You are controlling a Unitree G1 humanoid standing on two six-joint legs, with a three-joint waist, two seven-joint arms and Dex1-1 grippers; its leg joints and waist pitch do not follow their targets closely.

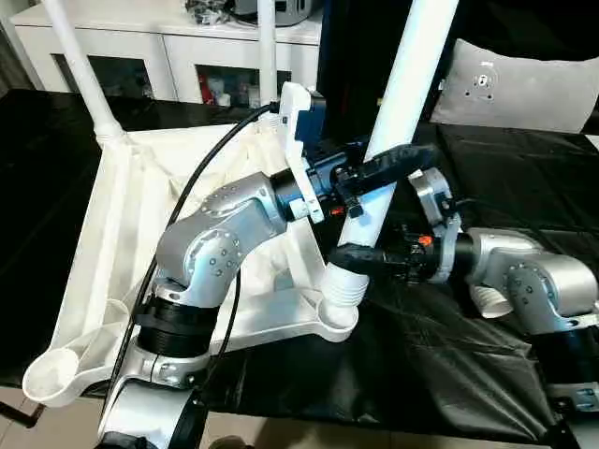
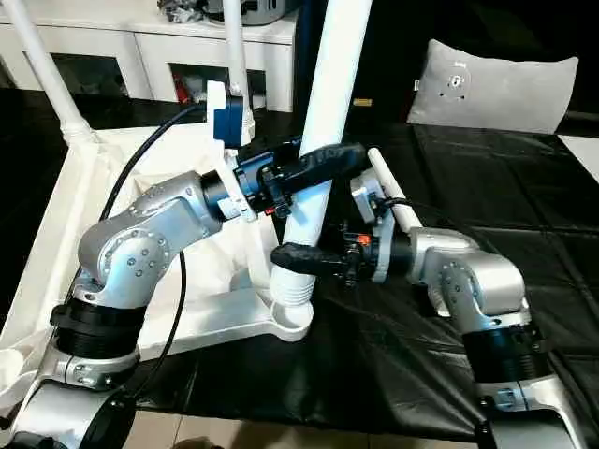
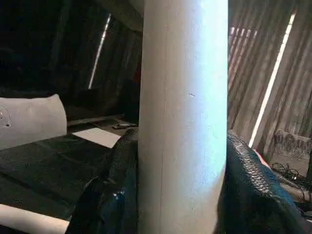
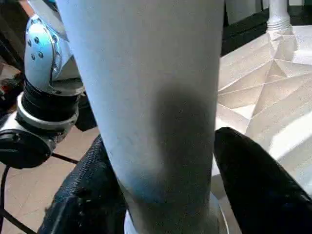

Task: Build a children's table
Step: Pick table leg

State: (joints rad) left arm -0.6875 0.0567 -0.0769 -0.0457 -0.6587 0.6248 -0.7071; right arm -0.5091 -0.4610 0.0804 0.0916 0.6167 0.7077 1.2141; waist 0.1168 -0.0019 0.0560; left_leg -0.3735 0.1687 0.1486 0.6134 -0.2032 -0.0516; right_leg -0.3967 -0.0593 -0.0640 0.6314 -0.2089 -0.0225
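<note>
Left eye view is showing the left gripper (image 1: 379, 178) clasping the third leg (image 1: 398, 112), whose threaded end is sitting in the upturned tabletop's (image 1: 140, 234) near corner socket (image 1: 339, 313); right gripper (image 1: 367, 258) fingers are flanking it low, grip unclear; next, twisting it home

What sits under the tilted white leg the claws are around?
Its ribbed threaded end meets the round corner socket of the upturned white plastic tabletop. How deep it sits is hidden inside the socket.
</note>
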